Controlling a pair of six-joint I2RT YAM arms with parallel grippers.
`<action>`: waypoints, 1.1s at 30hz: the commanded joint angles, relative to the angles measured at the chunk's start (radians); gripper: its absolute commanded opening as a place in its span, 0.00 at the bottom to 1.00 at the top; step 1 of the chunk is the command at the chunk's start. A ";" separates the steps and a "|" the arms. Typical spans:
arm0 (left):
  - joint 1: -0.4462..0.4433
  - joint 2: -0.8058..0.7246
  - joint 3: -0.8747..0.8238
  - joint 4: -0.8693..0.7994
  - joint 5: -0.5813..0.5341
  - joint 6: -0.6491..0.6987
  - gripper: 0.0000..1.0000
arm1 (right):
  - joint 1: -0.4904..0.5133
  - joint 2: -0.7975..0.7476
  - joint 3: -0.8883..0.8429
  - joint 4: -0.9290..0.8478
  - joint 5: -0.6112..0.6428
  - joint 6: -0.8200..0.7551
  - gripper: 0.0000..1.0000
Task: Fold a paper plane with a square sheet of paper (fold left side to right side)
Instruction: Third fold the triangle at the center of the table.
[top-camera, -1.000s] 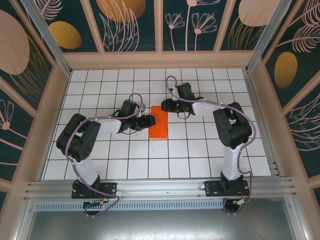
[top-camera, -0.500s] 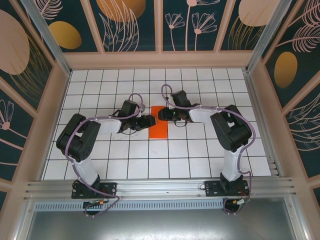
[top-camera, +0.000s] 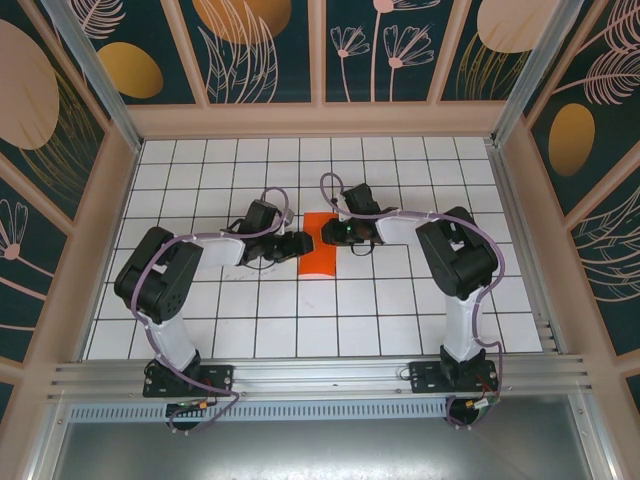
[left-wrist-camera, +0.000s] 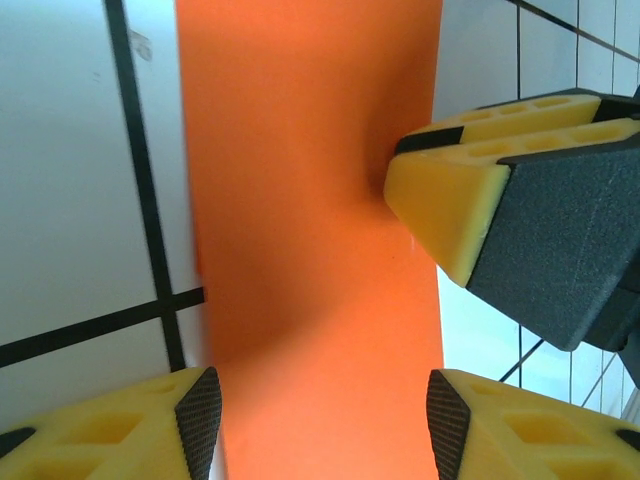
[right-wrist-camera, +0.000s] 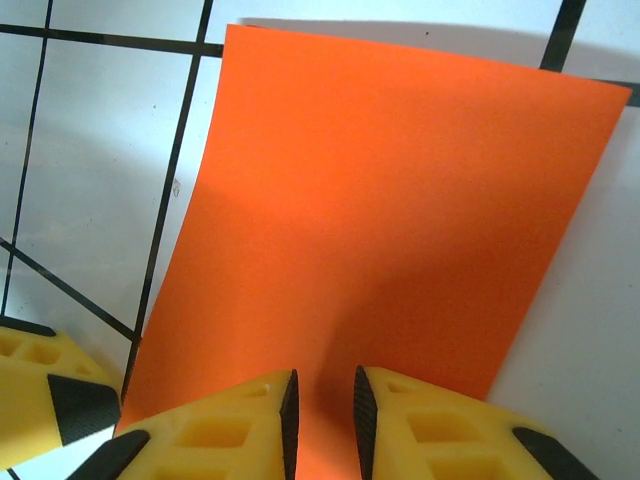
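Observation:
The square sheet of paper (top-camera: 318, 262) lies on the white grid table as a narrow orange rectangle, folded in half. My left gripper (top-camera: 302, 243) reaches it from the left. In the left wrist view the left gripper (left-wrist-camera: 322, 410) stands open, one pad at each long edge of the paper (left-wrist-camera: 310, 200). My right gripper (top-camera: 330, 234) is over the sheet's far part. In the right wrist view the right gripper (right-wrist-camera: 325, 400) rests on the paper (right-wrist-camera: 390, 200), its jaws drawn close with a thin orange gap between them.
A yellow fingertip of the right gripper (left-wrist-camera: 450, 200) touches the paper's right edge in the left wrist view. A left gripper finger (right-wrist-camera: 60, 400) shows at the lower left of the right wrist view. White tiles (top-camera: 400, 300) surround the sheet; patterned walls (top-camera: 320, 50) enclose the table.
The right gripper has moved nearer and down, onto the paper's far part, and its jaws have narrowed. The left gripper has barely moved.

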 joint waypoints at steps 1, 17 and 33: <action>-0.010 0.026 0.027 -0.028 0.020 0.022 0.59 | -0.001 0.039 0.004 -0.055 0.017 -0.022 0.26; -0.013 -0.052 0.027 -0.131 -0.096 0.023 0.62 | 0.000 0.037 0.008 -0.051 0.012 -0.019 0.26; -0.035 0.002 0.044 -0.112 -0.024 0.015 0.56 | 0.001 0.038 0.010 -0.055 0.019 -0.018 0.26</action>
